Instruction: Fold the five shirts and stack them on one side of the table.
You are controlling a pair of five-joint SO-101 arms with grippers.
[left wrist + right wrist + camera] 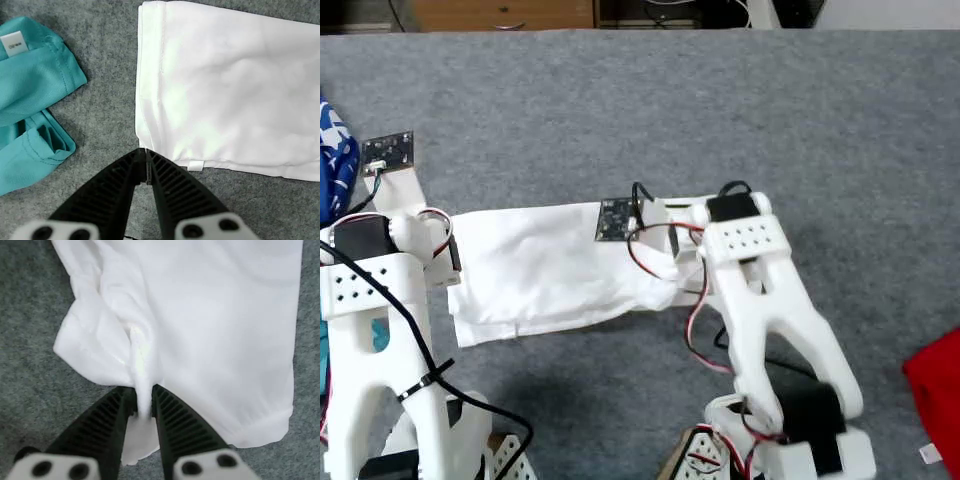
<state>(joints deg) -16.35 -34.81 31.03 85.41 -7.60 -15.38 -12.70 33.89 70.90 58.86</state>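
The white shirt (550,270) is seen laid out as a long folded strip across the middle of the grey counter (820,130), with one arm stationed at each end. At the left end, the left end effector (146,167) is found with its black ribbed fingers pressed together, the tips set right at the shirt's (225,90) near corner; whether any cloth is caught between them cannot be told. At the other end the fabric is bunched and rumpled, and there a raised ridge of the white shirt (210,315) is pinched between the fingers of the right end effector (144,405), with cloth visible in the narrow gap. A teal shirt (35,75) is seen crumpled beside the left arm, apart from the white one, with a strip of bare counter between them. A blue shirt (332,160) is glimpsed at the left edge of the counter, and a red shirt (935,385) at the right edge, both well apart from the white strip.
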